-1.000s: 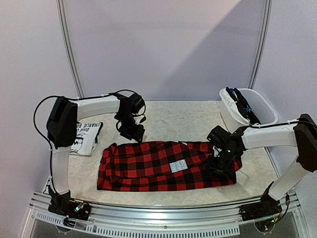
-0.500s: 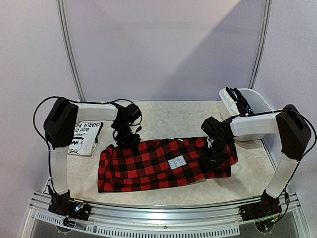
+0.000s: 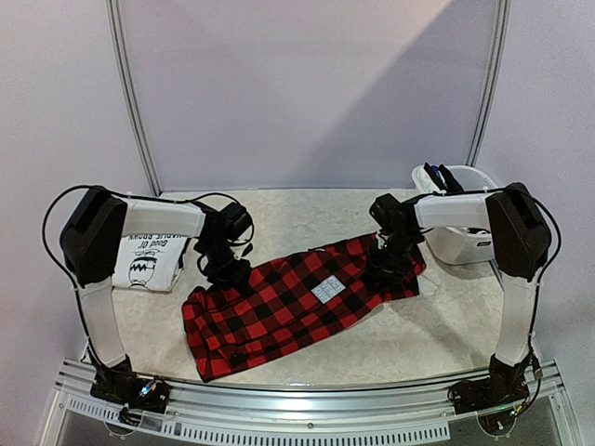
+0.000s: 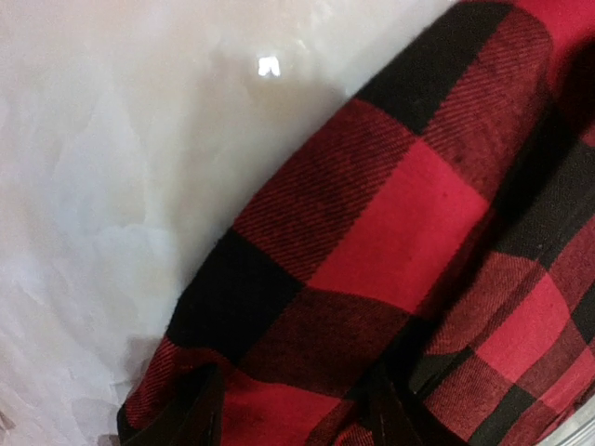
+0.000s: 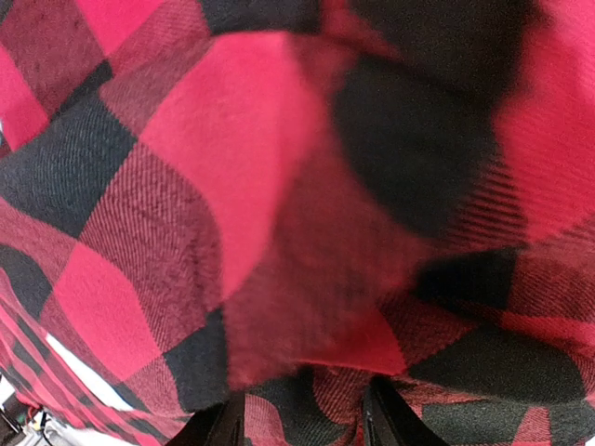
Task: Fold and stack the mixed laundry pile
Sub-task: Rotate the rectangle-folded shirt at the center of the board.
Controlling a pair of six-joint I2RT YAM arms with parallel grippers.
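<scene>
The red-black plaid garment (image 3: 279,311) with a white label lies slantwise on the table, from front left to back right. My left gripper (image 3: 226,271) is down on its back left edge, and plaid cloth (image 4: 372,242) fills the space between its fingers (image 4: 200,413). My right gripper (image 3: 386,271) is on the garment's back right end, with a bunched fold of plaid (image 5: 307,279) between its fingers (image 5: 386,418). Both look shut on the cloth. A folded white T-shirt with black print (image 3: 149,260) lies at the left, beside the left arm.
A white plastic tub (image 3: 483,200) at the back right holds dark and blue garments (image 3: 446,181). The pale table top (image 3: 446,325) shows to the right of and in front of the plaid. A metal rail (image 3: 297,395) runs along the near edge.
Both grippers moved with the plaid garment. The right end swung toward the back and the left end toward the front left, so it turned from level to slanted.
</scene>
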